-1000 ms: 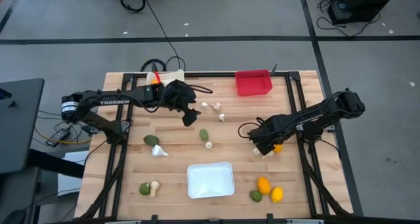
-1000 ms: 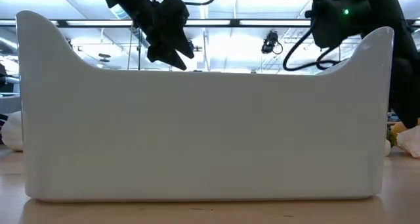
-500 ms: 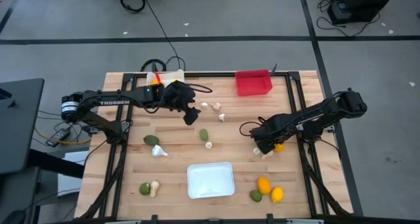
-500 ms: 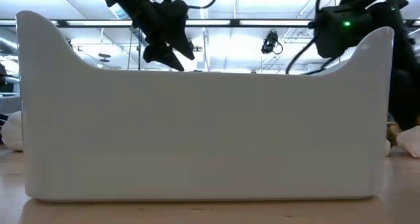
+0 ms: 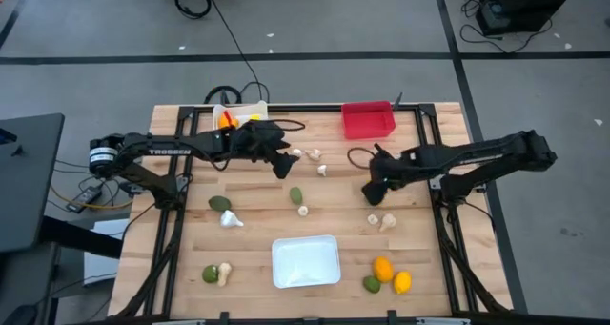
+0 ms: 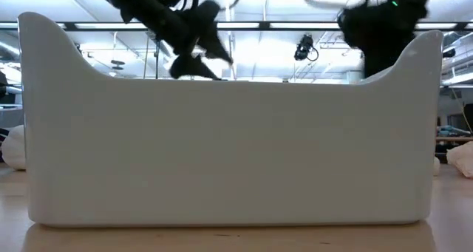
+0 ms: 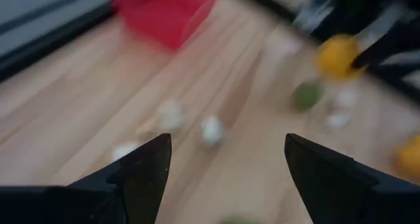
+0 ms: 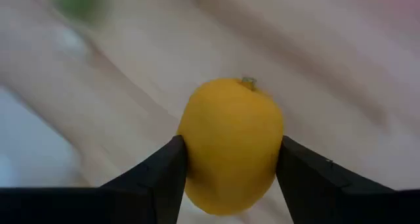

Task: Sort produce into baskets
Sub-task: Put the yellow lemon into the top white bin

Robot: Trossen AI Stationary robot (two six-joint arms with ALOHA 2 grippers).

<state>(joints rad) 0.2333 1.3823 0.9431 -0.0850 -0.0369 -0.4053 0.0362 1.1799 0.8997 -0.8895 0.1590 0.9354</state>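
My right gripper (image 5: pixel 372 190) is shut on a yellow-orange round fruit (image 8: pixel 230 145) above the table's middle right; the fruit also shows in the left wrist view (image 7: pixel 338 56). My left gripper (image 5: pixel 284 165) is open and empty above the far middle of the table, near three garlic bulbs (image 5: pixel 313 156). The red bin (image 5: pixel 368 119) stands at the far edge. The shallow white tray (image 5: pixel 305 261) sits near the front. A white bin (image 5: pixel 244 109) stands at the far left. Green fruits (image 5: pixel 296 194), garlic and orange fruits (image 5: pixel 382 268) lie scattered on the wood. My right gripper pinches the fruit by its two opposite sides (image 8: pixel 187 152) between the two fingers (image 8: pixel 164 178), with the stem end (image 8: pixel 247 83) pointing away from the wrist. The fruit seems to be lifted clear of the table.
Two garlic bulbs (image 5: pixel 381 220) lie near the right gripper on its near side. A green fruit (image 5: pixel 220 203) and a garlic bulb (image 5: pixel 230 219) lie at the left. A green-and-garlic pair (image 5: pixel 216 274) lies front left. Metal frame rails (image 5: pixel 434 172) run along the table's sides.
My right gripper has gone toward the table's far edge and a little left, carrying the yellow-orange fruit away from beside the two garlic bulbs. My left gripper has gone a little toward the table's right edge, staying open.
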